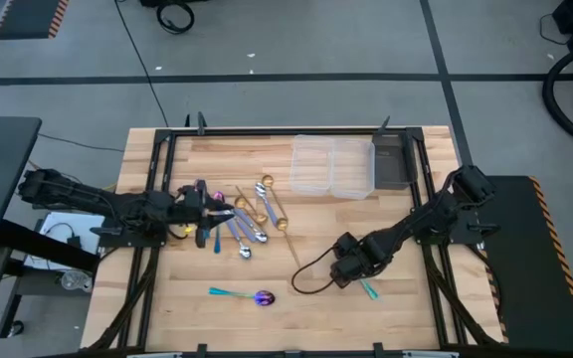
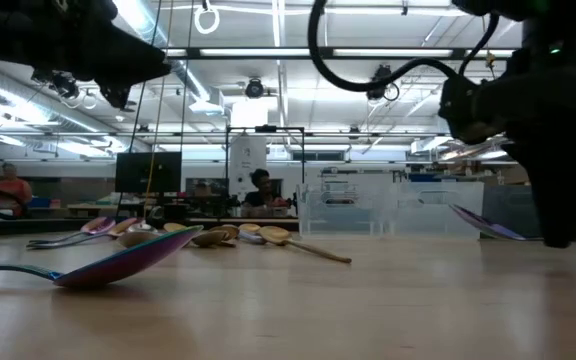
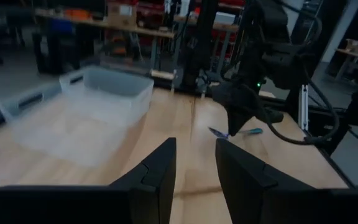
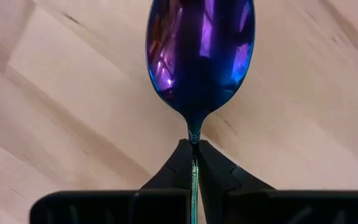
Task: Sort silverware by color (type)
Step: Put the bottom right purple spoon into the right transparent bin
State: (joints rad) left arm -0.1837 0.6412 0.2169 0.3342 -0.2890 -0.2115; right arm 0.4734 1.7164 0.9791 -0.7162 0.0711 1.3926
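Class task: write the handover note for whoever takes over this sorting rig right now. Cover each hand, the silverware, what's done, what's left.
Right hand: shut on the teal handle of an iridescent purple-blue spoon, near the table's front right.
Left hand: open, empty, over the mixed pile of silver, gold and purple utensils at the left.
Another purple-blue spoon with a teal handle lies alone at the front.
Clear plastic compartment tray: nothing visible inside.
Done: nothing sorted.
Left: all pieces.

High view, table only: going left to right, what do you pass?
left gripper at the silverware pile → gold spoon → clear tray → right gripper, shut on an iridescent spoon.
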